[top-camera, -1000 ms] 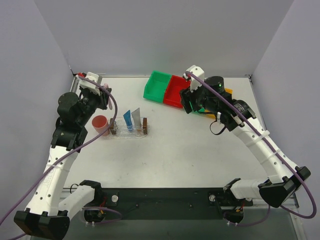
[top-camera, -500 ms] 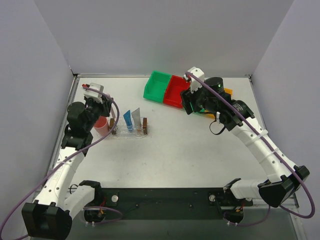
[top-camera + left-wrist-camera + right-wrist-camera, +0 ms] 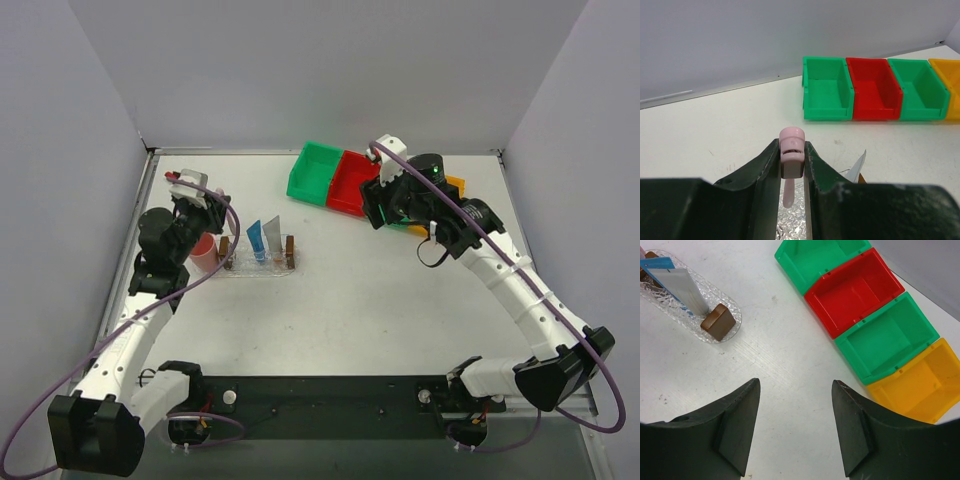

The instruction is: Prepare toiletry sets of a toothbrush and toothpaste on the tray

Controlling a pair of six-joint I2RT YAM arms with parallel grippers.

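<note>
My left hand (image 3: 791, 149) is clamped on the toothbrush (image 3: 791, 162) near its pink head, lower centre of the frame over the tray (image 3: 792, 226), and I judge it light, stiff and slick, best pinched across its thicker end.

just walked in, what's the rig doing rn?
The left gripper has its fingers closed on the toothbrush, pink head up, held over the tray. The tray's textured plastic shows just below it. The toothbrush is not in the tray yet. A blue toothpaste tube and a grey-white toothpaste tube already stand in the tray. The right gripper is open and empty, hovering over the table near the coloured bins.
</note>
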